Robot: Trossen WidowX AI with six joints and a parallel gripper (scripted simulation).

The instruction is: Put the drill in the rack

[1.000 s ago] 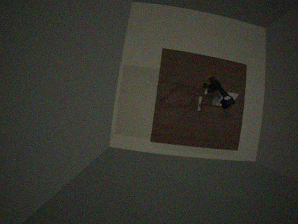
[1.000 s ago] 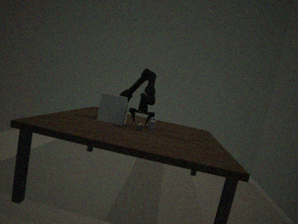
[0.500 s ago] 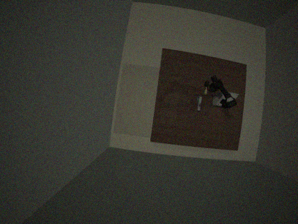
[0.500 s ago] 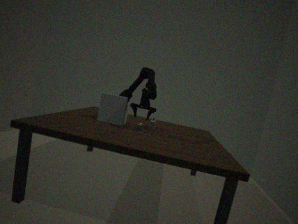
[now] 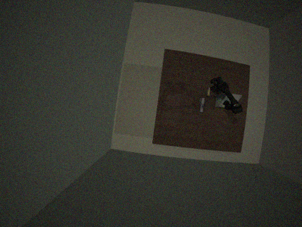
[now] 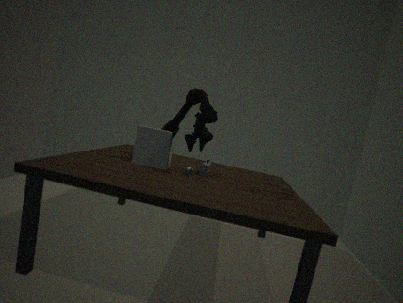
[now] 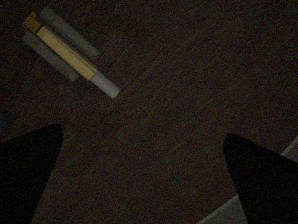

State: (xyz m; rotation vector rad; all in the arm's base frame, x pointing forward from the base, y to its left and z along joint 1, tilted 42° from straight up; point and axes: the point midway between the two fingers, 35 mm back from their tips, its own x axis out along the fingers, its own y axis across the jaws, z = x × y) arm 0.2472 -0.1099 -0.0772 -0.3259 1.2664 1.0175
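The drill (image 7: 67,54) (image 5: 208,91) has a long yellow body, a pale grey tip and an ochre block at its other end. It lies lengthwise between the two grey rails of the rack (image 7: 70,31). A small pale shape in the exterior view appears to be its end. My gripper (image 7: 144,137) (image 6: 196,151) is open and empty, well above the table. In the wrist view the drill is beyond the left finger, towards the upper left. A pale upright block (image 5: 202,105) (image 6: 206,167) stands close by; I cannot make out the key on it.
A large pale panel (image 6: 152,147) (image 5: 238,96) stands upright beside the arm on the brown table (image 5: 183,127) (image 6: 249,202). The panel's edge cuts across the lower right of the wrist view. A dark bluish patch shows at that view's left edge. The scene is very dim.
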